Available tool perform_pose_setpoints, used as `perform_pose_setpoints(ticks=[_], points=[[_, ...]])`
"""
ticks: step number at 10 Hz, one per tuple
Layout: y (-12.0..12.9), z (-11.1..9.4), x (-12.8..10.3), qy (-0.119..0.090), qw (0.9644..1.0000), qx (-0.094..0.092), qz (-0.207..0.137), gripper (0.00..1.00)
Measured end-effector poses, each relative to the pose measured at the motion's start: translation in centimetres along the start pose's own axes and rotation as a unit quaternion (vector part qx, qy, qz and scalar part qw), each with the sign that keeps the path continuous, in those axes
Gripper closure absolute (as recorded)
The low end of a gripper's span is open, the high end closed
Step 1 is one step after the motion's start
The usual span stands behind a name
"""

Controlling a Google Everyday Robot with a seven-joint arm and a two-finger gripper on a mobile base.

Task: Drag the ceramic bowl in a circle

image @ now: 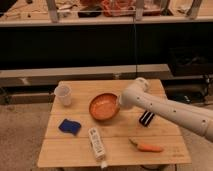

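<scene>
The ceramic bowl (103,107) is round, shallow and orange-brown with a lighter speckled inside. It sits near the middle of the wooden table (75,149). My white arm comes in from the right, and its bulky wrist covers the gripper (120,101), which is at the bowl's right rim. The gripper's tips are hidden behind the wrist, so I cannot say whether they touch the rim.
A translucent white cup (63,94) stands at the table's back left. A blue sponge (69,126) lies front left, a white tube (97,144) lies front centre, a carrot (146,147) front right, and a small black object (146,118) right of the bowl.
</scene>
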Motion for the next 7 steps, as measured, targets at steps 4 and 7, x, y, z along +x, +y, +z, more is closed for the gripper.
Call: perform_pose_setpoints(ticks=[4,7], points=[[3.4,1.4,5.4,0.003,0.9989,0.0,0.048,0.96],[7.7,0.9,4.6,0.003,0.9957,-0.007,0.092,0.96]])
